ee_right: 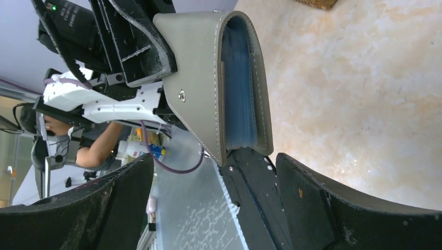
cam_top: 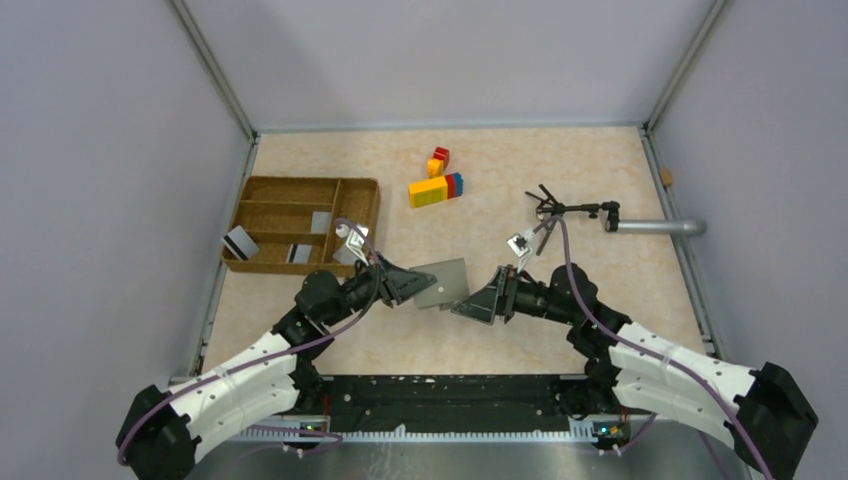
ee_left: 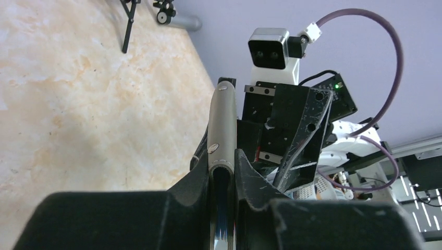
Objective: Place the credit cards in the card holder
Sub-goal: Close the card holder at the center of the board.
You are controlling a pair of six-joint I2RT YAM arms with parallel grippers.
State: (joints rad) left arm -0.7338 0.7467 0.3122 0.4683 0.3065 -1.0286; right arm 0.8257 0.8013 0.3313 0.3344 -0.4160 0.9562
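Note:
The grey card holder point(cam_top: 442, 283) hangs above the table's middle, closed, clamped at its left edge by my left gripper point(cam_top: 405, 285). In the left wrist view the holder point(ee_left: 221, 120) stands edge-on between the shut fingers of the left gripper point(ee_left: 223, 172). My right gripper point(cam_top: 480, 300) is open and empty, right at the holder's other edge. In the right wrist view the holder point(ee_right: 208, 78) shows its blue inner panels point(ee_right: 240, 94) just ahead of the right gripper point(ee_right: 215, 161). Several silver-grey credit cards point(cam_top: 240, 243) lie in the wicker tray.
The brown wicker tray point(cam_top: 300, 186) stands at the left. Coloured toy bricks point(cam_top: 436, 187) lie at the back centre. A black tripod-like stand point(cam_top: 560, 210) and a grey tube point(cam_top: 660, 227) lie at the right. Grey walls close in the table.

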